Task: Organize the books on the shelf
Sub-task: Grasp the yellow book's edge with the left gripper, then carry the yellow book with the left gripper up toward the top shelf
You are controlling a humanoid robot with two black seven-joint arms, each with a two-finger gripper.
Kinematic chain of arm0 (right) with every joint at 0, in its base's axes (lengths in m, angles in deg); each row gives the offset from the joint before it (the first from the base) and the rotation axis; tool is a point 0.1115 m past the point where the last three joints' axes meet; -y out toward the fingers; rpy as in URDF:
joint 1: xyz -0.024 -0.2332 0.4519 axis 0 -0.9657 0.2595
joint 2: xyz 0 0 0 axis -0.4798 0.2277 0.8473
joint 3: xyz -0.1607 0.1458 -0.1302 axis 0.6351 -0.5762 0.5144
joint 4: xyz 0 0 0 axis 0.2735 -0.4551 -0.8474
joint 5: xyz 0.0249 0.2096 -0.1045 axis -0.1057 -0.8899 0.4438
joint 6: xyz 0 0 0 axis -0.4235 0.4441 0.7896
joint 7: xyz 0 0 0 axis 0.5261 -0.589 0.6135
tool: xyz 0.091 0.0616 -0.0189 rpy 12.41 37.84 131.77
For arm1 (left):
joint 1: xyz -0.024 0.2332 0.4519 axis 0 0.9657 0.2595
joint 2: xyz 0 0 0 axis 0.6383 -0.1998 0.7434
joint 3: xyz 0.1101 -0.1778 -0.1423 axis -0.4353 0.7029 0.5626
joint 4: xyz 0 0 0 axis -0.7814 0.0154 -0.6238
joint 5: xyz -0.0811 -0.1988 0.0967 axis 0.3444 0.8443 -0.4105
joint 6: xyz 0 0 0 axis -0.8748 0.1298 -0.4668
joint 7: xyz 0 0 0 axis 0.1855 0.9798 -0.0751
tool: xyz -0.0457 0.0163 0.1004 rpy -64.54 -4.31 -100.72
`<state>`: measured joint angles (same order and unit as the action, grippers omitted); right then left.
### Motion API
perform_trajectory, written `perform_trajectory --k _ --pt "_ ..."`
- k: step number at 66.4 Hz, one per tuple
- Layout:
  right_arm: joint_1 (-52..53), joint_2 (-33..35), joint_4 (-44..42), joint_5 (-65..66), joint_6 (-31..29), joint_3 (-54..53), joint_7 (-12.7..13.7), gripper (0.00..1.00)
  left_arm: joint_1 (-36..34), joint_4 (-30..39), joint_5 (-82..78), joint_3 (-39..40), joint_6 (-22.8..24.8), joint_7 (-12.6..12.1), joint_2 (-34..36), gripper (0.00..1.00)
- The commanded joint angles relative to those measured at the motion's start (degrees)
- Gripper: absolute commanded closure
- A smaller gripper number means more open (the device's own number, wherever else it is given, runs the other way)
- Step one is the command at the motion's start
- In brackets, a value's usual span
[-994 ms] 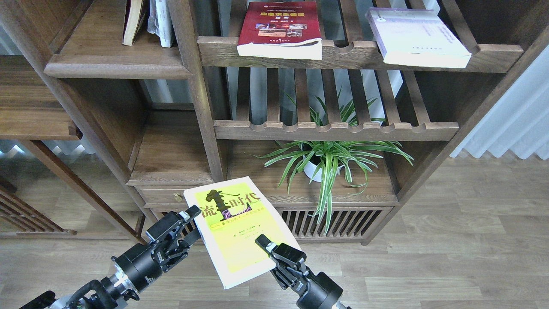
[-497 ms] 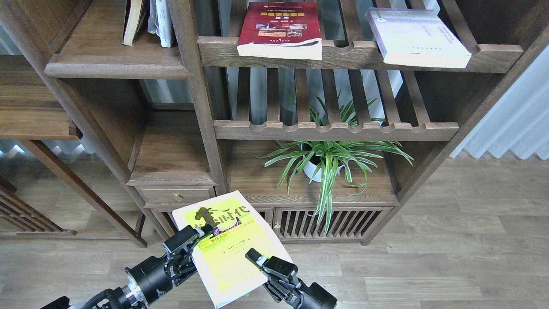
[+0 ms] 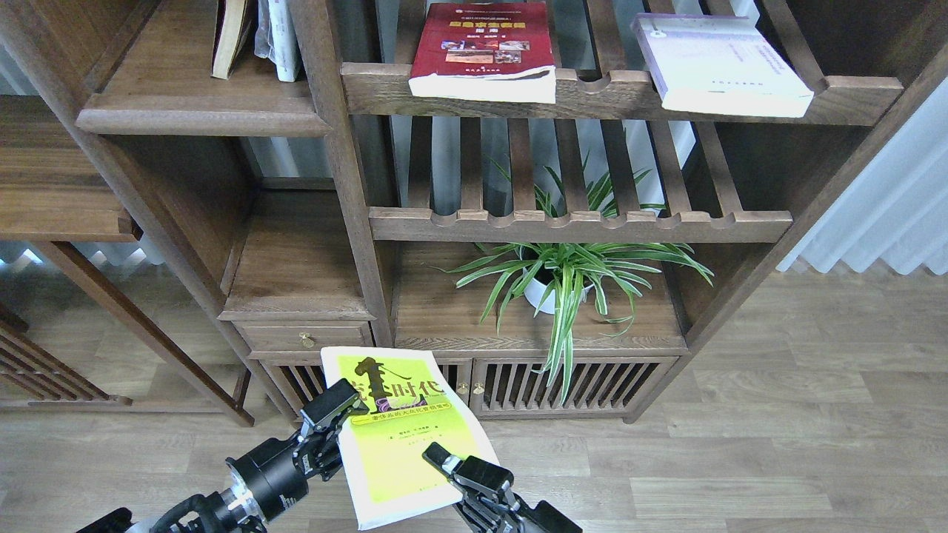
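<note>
left end effector (image 3: 342, 409) | clamps yellow-green book (image 3: 404, 437) | right end effector (image 3: 444, 460) on cover

Yellow-green book (image 3: 404, 437) lower-left corner just in frame, left edge behind left gripper (image 3: 342, 414); 2 upright books (image 3: 255, 37) cropped at top.

A yellow-green paperback (image 3: 400, 437) has a smooth, glossy paper cover with a white border. The left tool (image 3: 337, 411) and right tool (image 3: 452, 466) are matt black, with a plastic or metal look. The bookcase (image 3: 348, 185) is dark-brown wood with visible grain and a satin finish. The floor (image 3: 778, 444) is pale, matt wood-look planks.
</note>
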<state>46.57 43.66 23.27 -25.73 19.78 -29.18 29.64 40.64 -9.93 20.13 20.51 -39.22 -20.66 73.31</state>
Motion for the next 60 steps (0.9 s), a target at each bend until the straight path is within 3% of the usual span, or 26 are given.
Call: perform_trajectory --k 1,10,14,20,22,29,33,46,60 --pt "0.08 -0.03 -0.06 0.05 0.01 0.00 0.17 0.94 -0.32 0.67 -0.07 -1.22 0.00 -0.16 0.62 0.95" --pt "1.49 -0.03 -2.51 0.05 0.01 -1.06 -0.62 0.86 0.03 0.85 -0.16 -0.95 0.00 -0.16 2.56 0.97" --pt "2.71 -0.03 -3.74 0.05 0.01 -1.49 -0.79 0.73 0.11 0.85 -0.25 -0.60 0.00 -0.16 2.91 0.98" --pt "5.00 -0.03 -5.85 0.14 0.01 -1.41 -0.79 0.31 0.20 0.85 -0.42 -0.07 0.00 -0.16 4.05 0.98" --pt "5.44 -0.03 -6.47 0.14 0.01 -1.41 -0.79 0.24 0.29 0.76 -0.42 0.10 0.00 -0.16 4.58 0.98" --pt "5.97 -0.03 -8.05 0.05 0.01 -2.28 -1.06 0.14 0.91 0.50 -0.51 1.33 0.00 -0.08 6.51 0.99" --pt "6.32 -0.03 -8.76 0.14 0.01 -3.51 -1.23 0.03 1.35 0.14 -1.30 2.56 0.00 0.01 7.65 0.99" --pt "7.11 -0.03 -10.78 -0.13 0.01 -7.65 -1.32 0.01 4.60 -0.56 -11.40 8.10 0.00 0.63 11.17 0.98" --pt "7.90 -0.03 -10.87 -0.13 0.01 -8.09 -1.32 0.01 13.03 1.02 -28.71 23.12 0.00 0.54 14.69 0.98"
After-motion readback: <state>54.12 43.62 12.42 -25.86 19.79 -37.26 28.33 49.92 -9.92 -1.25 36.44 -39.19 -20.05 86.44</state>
